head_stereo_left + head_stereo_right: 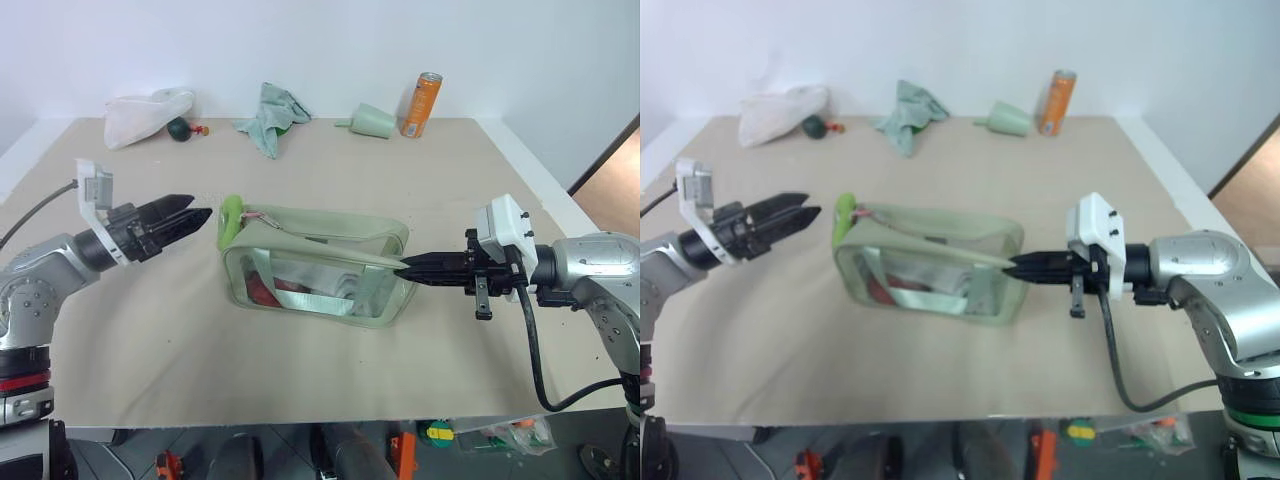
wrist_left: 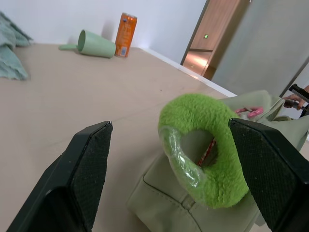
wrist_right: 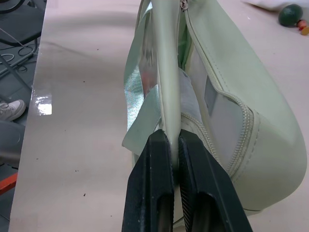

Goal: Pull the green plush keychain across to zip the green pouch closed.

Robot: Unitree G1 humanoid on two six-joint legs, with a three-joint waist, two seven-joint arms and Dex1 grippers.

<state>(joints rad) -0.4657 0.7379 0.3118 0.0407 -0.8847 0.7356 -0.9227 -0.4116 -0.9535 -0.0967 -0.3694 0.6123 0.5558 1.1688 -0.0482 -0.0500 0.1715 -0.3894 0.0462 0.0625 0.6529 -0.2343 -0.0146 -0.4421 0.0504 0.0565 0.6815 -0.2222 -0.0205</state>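
**Pouch pinned at one end, keychain framed by open fingers at the other**

While clamped on the near edge of the green pouch [image 1: 315, 270] at its right end, right gripper [image 1: 408, 268] points leftward, both black fingers [image 3: 153, 193] pressed together with a pale sage fabric rim squeezed between them. Seen along those fingers: zipper teeth curving away on one side, silvery clear panel and green webbing strap [image 1: 300, 292] on the other, pouch mouth gaping between.

Sitting mid-table on the beige table [image 1: 150, 330], largest item around, long side running left to right, something red visible through the clear front panel.

At the pouch's left end, perched on the top corner: the green plush keychain [image 1: 230, 218], a lime fuzzy ring standing upright, joined by a small pink link [image 2: 248, 111] to the zipper line. Not held by anything.

Just left of that ring, left gripper [image 1: 200, 214], pointing rightward toward it, fingers [image 2: 82, 169] spread wide apart. From the wrist, ring framed between the two pads, nearer one of them, touching neither as far as can be told.

Along the far edge, well apart from the pouch: white bag [image 1: 145, 113], dark green round toy [image 1: 179, 128], teal rag [image 1: 270, 115], pale green cup [image 1: 372, 122] on its side, orange can [image 1: 422, 104] upright.
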